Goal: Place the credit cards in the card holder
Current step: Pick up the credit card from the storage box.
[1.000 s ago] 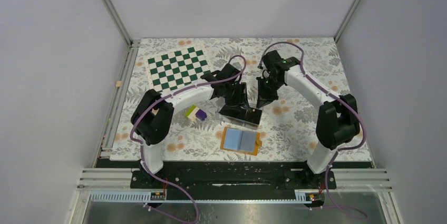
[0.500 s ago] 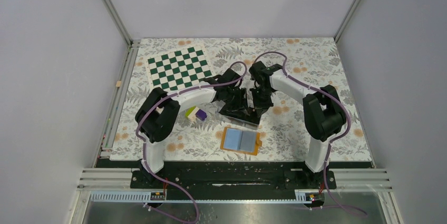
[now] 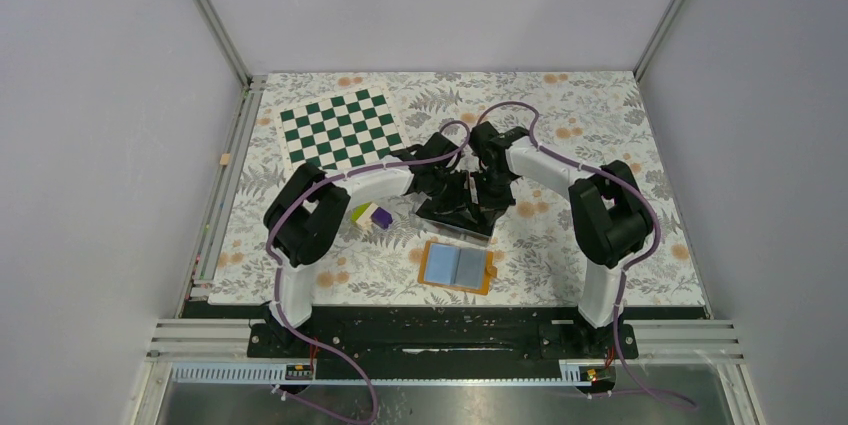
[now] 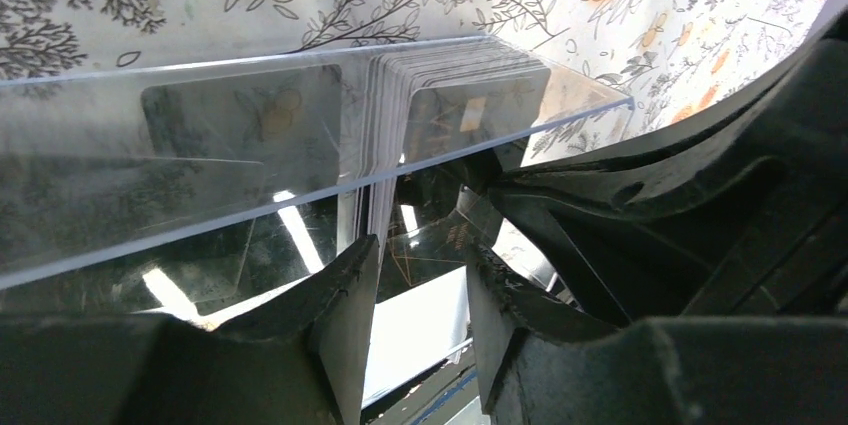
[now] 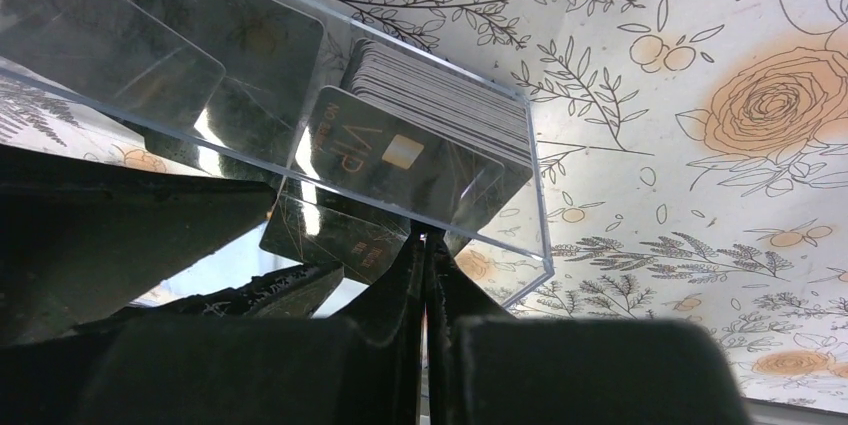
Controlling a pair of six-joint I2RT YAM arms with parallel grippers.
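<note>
Both arms meet over the clear plastic box at mid-table, as I watch from the overhead camera and the two wrist cameras. The credit cards stand on edge in a tight stack at one end of the box, with one dark card marked VIP leaning against the front of the stack, its chip facing the right wrist camera.

The right gripper is clenched, its fingers pressed together with nothing visible between them. Its tip sits right at the near wall of the box, just below that front card.

The left gripper is released, its two fingers standing apart on either side of the stack's lower edge. I see nothing pinched between them. It reaches the box from the opposite side, and the right gripper's black body fills the right half of its view.

The card holder lies open and flat on the floral tablecloth, just nearer the arm bases than the box, light blue pockets facing up, with no card in it. A green checkerboard lies at the far left, and small coloured blocks sit left of the box.
</note>
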